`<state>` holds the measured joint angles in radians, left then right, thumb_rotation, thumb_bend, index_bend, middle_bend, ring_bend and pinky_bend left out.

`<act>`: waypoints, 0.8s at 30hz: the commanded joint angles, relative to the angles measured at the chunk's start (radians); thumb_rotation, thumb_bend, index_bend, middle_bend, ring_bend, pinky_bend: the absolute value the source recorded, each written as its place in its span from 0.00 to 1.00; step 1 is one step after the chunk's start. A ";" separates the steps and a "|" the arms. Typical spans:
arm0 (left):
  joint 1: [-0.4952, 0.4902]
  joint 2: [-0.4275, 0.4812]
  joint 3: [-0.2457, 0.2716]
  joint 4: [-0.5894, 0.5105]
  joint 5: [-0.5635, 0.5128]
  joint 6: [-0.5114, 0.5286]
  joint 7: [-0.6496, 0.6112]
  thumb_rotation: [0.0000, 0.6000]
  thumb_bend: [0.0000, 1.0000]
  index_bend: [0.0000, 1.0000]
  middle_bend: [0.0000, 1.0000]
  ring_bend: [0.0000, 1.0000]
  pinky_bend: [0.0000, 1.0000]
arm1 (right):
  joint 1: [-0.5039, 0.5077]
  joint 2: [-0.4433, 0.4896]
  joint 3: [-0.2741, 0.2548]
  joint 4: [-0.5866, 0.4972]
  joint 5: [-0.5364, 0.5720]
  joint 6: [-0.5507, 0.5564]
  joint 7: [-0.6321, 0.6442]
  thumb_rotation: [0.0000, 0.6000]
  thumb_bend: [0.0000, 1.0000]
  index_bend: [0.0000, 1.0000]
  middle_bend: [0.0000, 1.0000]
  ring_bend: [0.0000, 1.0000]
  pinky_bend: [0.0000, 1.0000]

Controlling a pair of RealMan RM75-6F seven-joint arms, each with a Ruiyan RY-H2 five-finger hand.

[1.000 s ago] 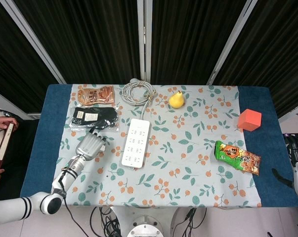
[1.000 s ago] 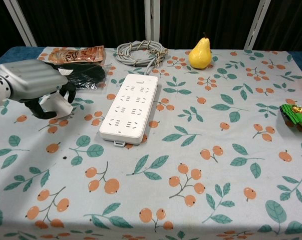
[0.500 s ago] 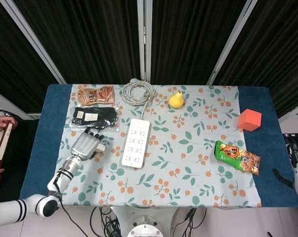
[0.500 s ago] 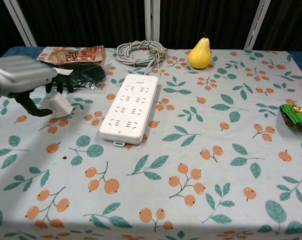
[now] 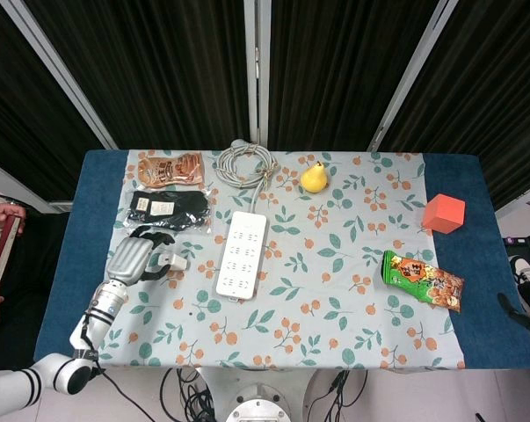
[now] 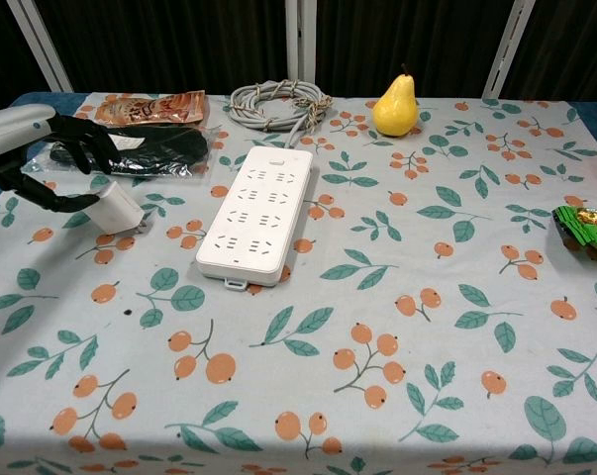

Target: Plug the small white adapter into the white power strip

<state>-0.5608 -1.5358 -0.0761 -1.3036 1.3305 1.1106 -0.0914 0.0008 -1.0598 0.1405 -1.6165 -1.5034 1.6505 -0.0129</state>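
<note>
Reaching at the table's nine o'clock side, the left hand (image 6: 36, 148) spreads its fingers (image 6: 75, 203) around the small white adapter (image 6: 120, 210), seemingly touching it without gripping. At the adapter's three o'clock lies the white power strip (image 6: 258, 213), apart.

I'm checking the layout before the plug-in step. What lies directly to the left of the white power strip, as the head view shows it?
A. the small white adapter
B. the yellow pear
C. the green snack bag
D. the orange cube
A: the small white adapter lies on the cloth just left of the white power strip, at the fingertips of the left hand.
</note>
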 commanded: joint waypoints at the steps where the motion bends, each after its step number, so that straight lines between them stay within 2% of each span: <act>1: 0.022 -0.042 0.009 0.049 0.032 0.019 -0.056 1.00 0.29 0.34 0.34 0.33 0.16 | 0.005 -0.002 -0.002 -0.002 -0.002 -0.009 -0.004 1.00 0.12 0.00 0.08 0.00 0.00; 9: 0.025 -0.100 0.004 0.122 0.050 0.018 -0.083 1.00 0.26 0.35 0.37 0.33 0.16 | 0.009 -0.008 -0.008 -0.004 0.000 -0.022 -0.009 1.00 0.12 0.00 0.08 0.00 0.00; 20: 0.028 -0.124 -0.010 0.173 0.069 0.029 -0.116 1.00 0.27 0.41 0.43 0.33 0.17 | 0.004 -0.011 -0.009 -0.004 0.004 -0.016 -0.009 1.00 0.12 0.00 0.08 0.00 0.00; 24: 0.021 -0.128 -0.008 0.193 0.082 0.019 -0.125 1.00 0.32 0.49 0.51 0.38 0.25 | 0.003 -0.010 -0.010 -0.006 0.002 -0.012 -0.011 1.00 0.12 0.00 0.08 0.00 0.00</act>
<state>-0.5378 -1.6619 -0.0840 -1.1152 1.4097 1.1324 -0.2135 0.0034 -1.0696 0.1308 -1.6228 -1.5019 1.6380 -0.0235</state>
